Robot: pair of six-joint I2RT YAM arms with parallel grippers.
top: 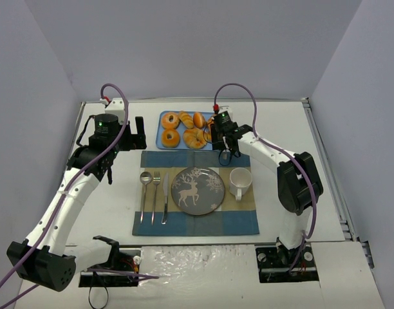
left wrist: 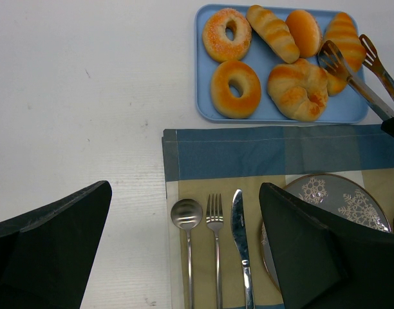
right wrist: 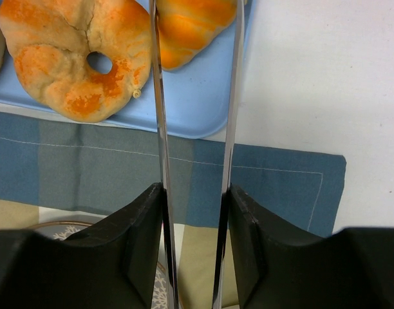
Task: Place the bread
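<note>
The bread [right wrist: 194,26], a ridged golden-orange pastry with tapered ends, lies at the right end of the blue tray [right wrist: 184,109]. It also shows in the left wrist view [left wrist: 345,38] and the top view [top: 212,121]. My right gripper [right wrist: 194,190] is shut on metal tongs [right wrist: 159,129]. The two tong arms stand apart, one on each side of the bread. My left gripper [left wrist: 184,190] is open and empty, above the left edge of the placemat [left wrist: 248,151]. In the top view it sits left of the tray [top: 140,133].
The tray also holds two ring donuts [left wrist: 235,88], a twisted ring [right wrist: 75,51], a second ridged roll [left wrist: 272,32] and a smooth oval roll [left wrist: 303,32]. On the placemat lie a spoon [left wrist: 186,215], fork [left wrist: 214,219], knife [left wrist: 240,219], reindeer plate [top: 197,190] and white cup [top: 240,182].
</note>
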